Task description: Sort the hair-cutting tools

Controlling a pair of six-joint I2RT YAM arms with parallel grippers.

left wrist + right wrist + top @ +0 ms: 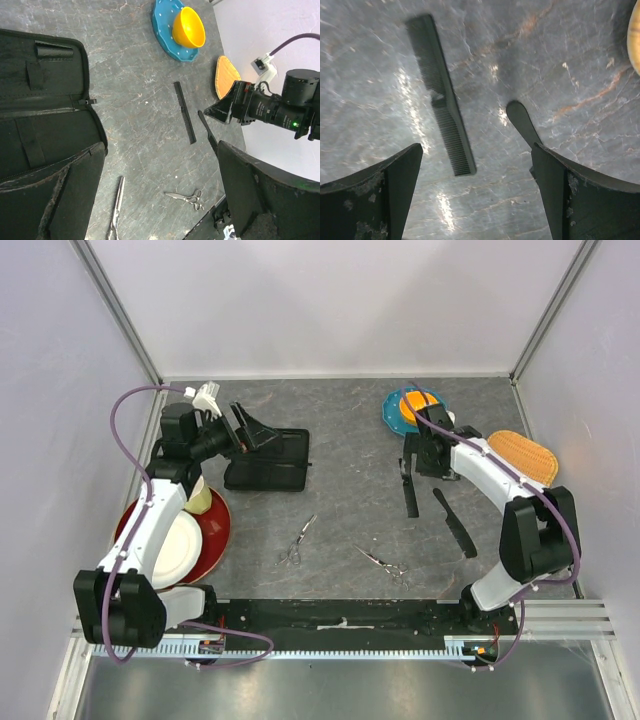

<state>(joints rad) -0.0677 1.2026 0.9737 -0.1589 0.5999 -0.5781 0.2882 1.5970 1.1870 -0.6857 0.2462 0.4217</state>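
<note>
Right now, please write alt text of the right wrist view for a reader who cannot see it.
A black comb lies flat on the grey marbled table, one end reaching into the open right claw. A second comb shows only its rounded end, beside one claw tip.

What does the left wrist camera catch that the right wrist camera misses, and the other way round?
Left wrist only: the open black case, the scissors beside it, the other scissors, the yellow bowl on the blue plate. Right wrist only: nothing new, just a closer look. Both: the toothed comb and the slim comb on the table.
</note>
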